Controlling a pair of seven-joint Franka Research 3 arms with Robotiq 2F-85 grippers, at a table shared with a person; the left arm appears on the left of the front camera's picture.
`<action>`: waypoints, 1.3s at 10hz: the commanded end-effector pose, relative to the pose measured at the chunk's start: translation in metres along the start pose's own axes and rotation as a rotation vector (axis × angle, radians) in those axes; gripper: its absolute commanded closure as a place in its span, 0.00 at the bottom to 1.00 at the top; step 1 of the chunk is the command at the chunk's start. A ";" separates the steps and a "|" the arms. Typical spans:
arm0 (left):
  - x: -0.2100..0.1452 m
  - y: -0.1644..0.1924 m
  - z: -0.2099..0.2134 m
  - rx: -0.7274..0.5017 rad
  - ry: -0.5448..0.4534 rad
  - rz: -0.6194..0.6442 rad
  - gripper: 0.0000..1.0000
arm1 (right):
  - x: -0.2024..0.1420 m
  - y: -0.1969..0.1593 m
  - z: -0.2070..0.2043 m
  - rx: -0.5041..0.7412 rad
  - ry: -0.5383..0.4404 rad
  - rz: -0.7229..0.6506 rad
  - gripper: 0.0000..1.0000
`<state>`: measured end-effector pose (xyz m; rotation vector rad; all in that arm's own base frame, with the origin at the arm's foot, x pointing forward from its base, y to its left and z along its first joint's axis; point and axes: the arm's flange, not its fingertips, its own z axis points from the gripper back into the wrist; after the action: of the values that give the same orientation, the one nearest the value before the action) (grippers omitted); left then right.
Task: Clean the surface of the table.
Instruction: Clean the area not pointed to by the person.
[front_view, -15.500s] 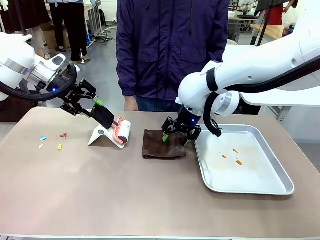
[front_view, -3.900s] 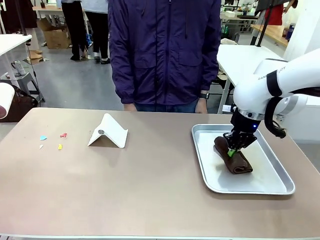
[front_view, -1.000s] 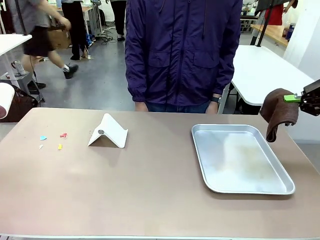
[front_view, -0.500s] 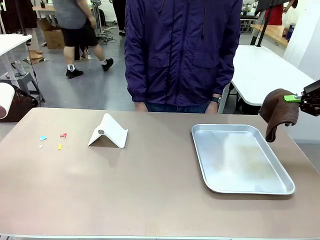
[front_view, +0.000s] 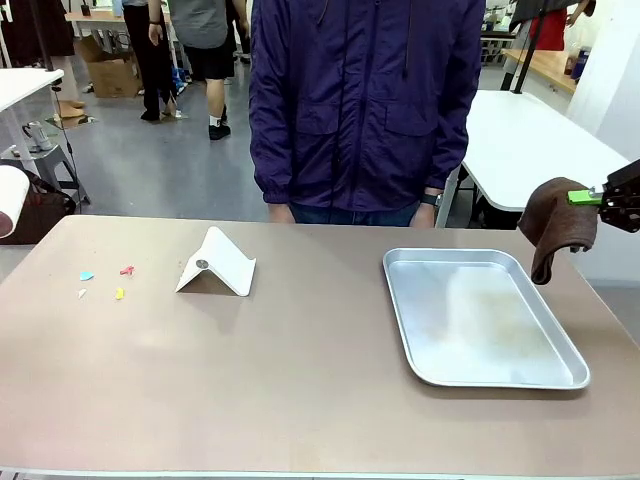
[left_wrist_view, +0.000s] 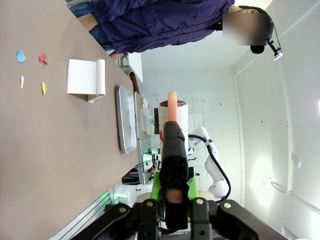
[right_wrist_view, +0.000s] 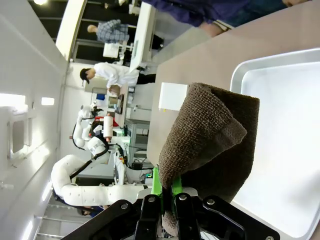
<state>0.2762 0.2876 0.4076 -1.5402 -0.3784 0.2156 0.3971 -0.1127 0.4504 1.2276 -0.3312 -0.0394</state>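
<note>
The brownish-tan table (front_view: 300, 380) bears a few small coloured scraps (front_view: 119, 293) near its left end, seen too in the left wrist view as scraps (left_wrist_view: 43, 88). My right gripper (front_view: 592, 196) hangs off the table's right end above the tray's far corner, shut on a brown cloth (front_view: 555, 225) that droops from it. In the right wrist view the cloth (right_wrist_view: 210, 135) rises folded from the right gripper (right_wrist_view: 166, 187). My left gripper (left_wrist_view: 172, 184) is shut on the black handle of a lint roller (left_wrist_view: 172, 107). The roller's white head (front_view: 8, 200) pokes in at the picture's left edge.
A shiny metal tray (front_view: 405, 320) lies on the table's right half, its bottom faintly smeared. A white folded stand (front_view: 215, 262) sits left of centre. A person in a dark purple jacket (front_view: 360, 100) stands at the far edge, hands low behind it.
Both grippers, the cloth and the roller have risen. A passer-by far behind the table has walked on.
</note>
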 end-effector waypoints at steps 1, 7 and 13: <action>-0.002 -0.004 0.000 -0.009 0.007 -0.005 0.86 | -0.004 0.003 -0.001 -0.005 -0.007 0.001 0.92; 0.000 0.000 0.000 0.000 0.000 0.000 0.78 | -0.004 0.003 -0.001 -0.005 -0.007 0.001 0.92; 0.051 0.034 -0.005 0.369 -0.127 -0.007 0.78 | -0.004 0.003 -0.001 -0.005 -0.007 0.001 0.92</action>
<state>0.3196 0.3090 0.3789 -1.1758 -0.4384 0.3224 0.3969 -0.1125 0.4503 1.2275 -0.3310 -0.0394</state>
